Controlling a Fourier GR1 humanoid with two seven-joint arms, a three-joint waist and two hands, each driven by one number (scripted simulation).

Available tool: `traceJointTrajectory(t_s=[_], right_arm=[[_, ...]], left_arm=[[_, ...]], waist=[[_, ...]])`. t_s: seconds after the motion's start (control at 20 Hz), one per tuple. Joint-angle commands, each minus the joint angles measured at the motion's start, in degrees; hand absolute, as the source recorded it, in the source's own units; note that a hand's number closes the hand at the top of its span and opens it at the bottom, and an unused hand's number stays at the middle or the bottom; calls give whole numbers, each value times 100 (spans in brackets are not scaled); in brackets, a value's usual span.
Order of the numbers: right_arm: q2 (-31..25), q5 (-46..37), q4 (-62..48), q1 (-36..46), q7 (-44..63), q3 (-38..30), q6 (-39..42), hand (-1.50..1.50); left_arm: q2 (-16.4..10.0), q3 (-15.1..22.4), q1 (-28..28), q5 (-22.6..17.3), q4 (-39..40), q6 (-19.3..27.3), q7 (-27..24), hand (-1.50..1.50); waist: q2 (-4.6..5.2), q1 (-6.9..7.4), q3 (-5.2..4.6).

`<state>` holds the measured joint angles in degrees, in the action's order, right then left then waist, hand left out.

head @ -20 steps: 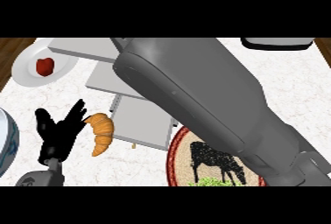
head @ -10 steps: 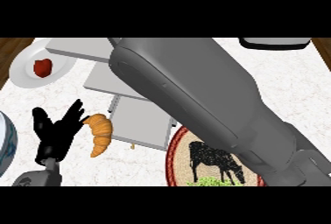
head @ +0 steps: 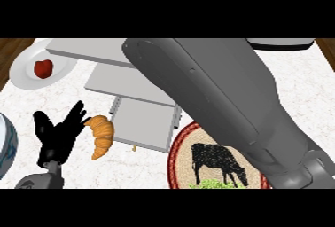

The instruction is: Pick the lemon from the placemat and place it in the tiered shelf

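My right forearm (head: 222, 102) lies slantwise across the view from the lower right up to the top middle, above the grey tiered shelf (head: 145, 119). Its hand shows nowhere. No lemon is visible. The round placemat (head: 185, 155), with a black cow on it, lies at the lower middle, partly under the forearm. Green grass is printed on the placemat's near edge. At the lower left my left hand (head: 57, 135) rests open with its fingers up, holding nothing.
An orange croissant (head: 101, 133) lies between the left hand and the shelf. A white plate (head: 23, 77) with a red item (head: 44, 68) is at the upper left. A bluish rim (head: 5, 146) shows at the left edge, and a white object (head: 281, 43) at the top right.
The right forearm has shifted only slightly. The left hand, croissant and shelf have not moved.
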<state>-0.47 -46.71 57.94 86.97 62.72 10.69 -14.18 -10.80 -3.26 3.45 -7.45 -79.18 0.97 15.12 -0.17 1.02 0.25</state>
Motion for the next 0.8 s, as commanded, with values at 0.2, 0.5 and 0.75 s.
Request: traceJointTrajectory(t_s=[0.2,0.5,0.75], right_arm=[[45,75,535,-147,805,-307,-1765,-150],[45,-875,826,-132,1045,-734,-2046,-150],[-137,-1815,1240,-411,1384,-1181,-1735,-150]], left_arm=[[198,190,-187,120,246,1,-70,0],[-26,-96,-88,-70,242,-67,178,0],[-127,-224,-266,-167,128,-160,116,0]], waist=[[11,41,-33],[-28,-131,-32],[-65,-249,-27]])
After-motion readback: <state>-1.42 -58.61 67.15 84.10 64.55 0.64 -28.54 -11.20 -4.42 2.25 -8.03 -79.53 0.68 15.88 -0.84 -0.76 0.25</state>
